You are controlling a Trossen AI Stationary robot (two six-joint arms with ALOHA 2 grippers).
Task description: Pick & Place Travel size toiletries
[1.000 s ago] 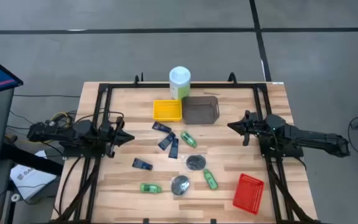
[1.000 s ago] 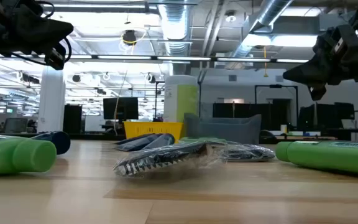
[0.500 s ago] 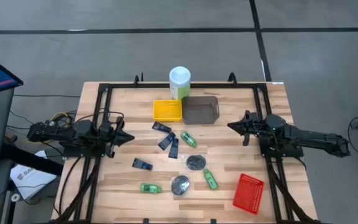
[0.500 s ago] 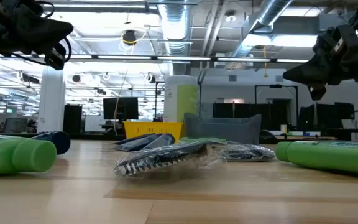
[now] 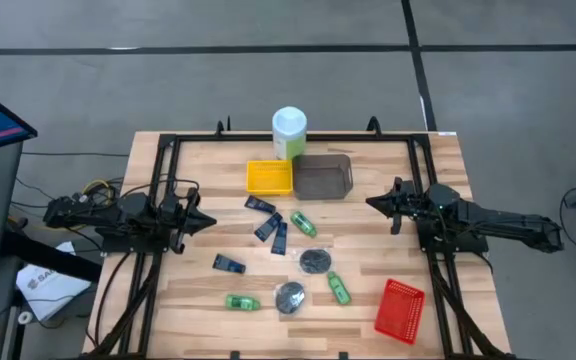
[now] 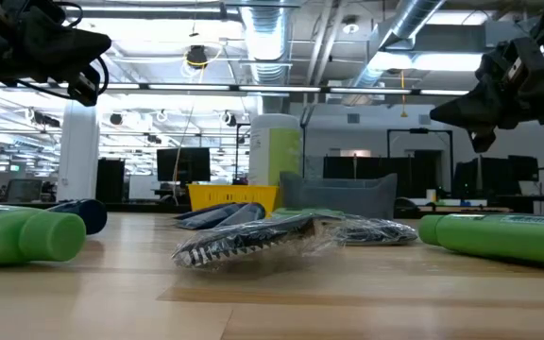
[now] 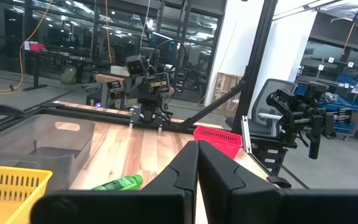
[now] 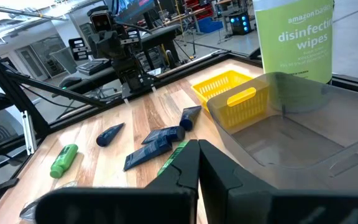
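Three green bottles (image 5: 303, 222) (image 5: 243, 301) (image 5: 338, 288), several dark blue tubes (image 5: 268, 227) (image 5: 229, 264) and two silvery discs (image 5: 315, 261) (image 5: 290, 296) lie flat on the wooden table's middle. My left gripper (image 5: 208, 222) hovers shut above the table's left side, pointing right, its fingers (image 7: 197, 168) together. My right gripper (image 5: 370, 203) hovers shut above the right side, pointing left toward the trays, fingers (image 8: 197, 165) together. In the low view both grippers (image 6: 88, 90) (image 6: 442, 113) hang well above the items.
A yellow tray (image 5: 269, 177) and a grey tray (image 5: 323, 176) sit side by side near the far edge, with a pale green white-lidded wipes canister (image 5: 289, 133) behind them. A red tray (image 5: 400, 310) lies at the near right. A black frame (image 5: 158, 180) borders the table.
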